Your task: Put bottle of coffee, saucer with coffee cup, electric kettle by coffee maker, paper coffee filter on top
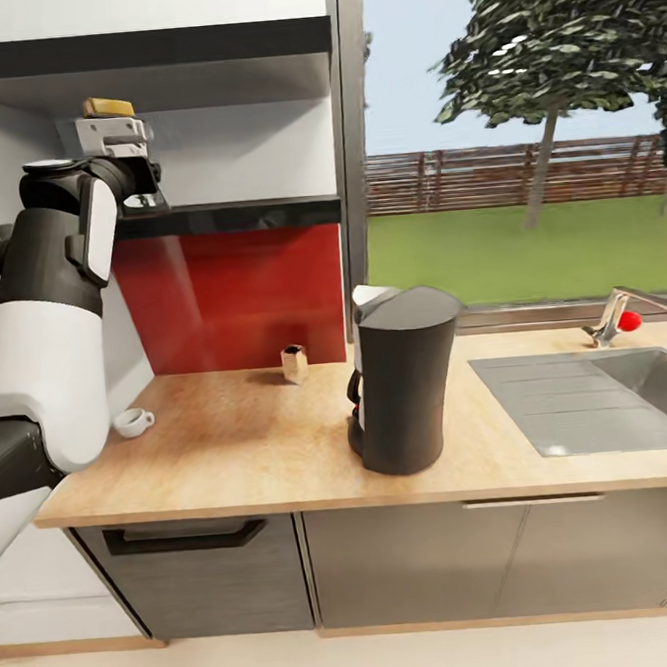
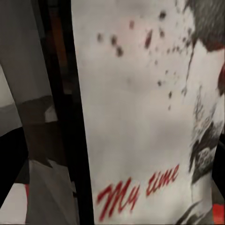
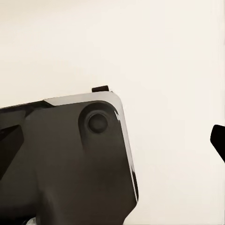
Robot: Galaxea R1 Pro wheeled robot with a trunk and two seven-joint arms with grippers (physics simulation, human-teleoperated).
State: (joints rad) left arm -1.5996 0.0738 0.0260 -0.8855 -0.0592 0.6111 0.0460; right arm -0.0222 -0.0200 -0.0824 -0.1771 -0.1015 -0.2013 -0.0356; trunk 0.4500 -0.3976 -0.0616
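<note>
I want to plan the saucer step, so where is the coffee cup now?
In the head view the coffee cup sits on the wooden countertop near its left end, beside the robot's left arm, left of the coffee maker.

The left arm point(image 1: 42, 326) has glossy white shells (black joints between).

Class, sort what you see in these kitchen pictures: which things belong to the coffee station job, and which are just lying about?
Belongs to the job:
coffee maker
cup
coffee bottle, close before the left wrist camera
countertop
shelf

Just lying about:
sink
tap
small brown container
yellow item up by the left arm
</note>
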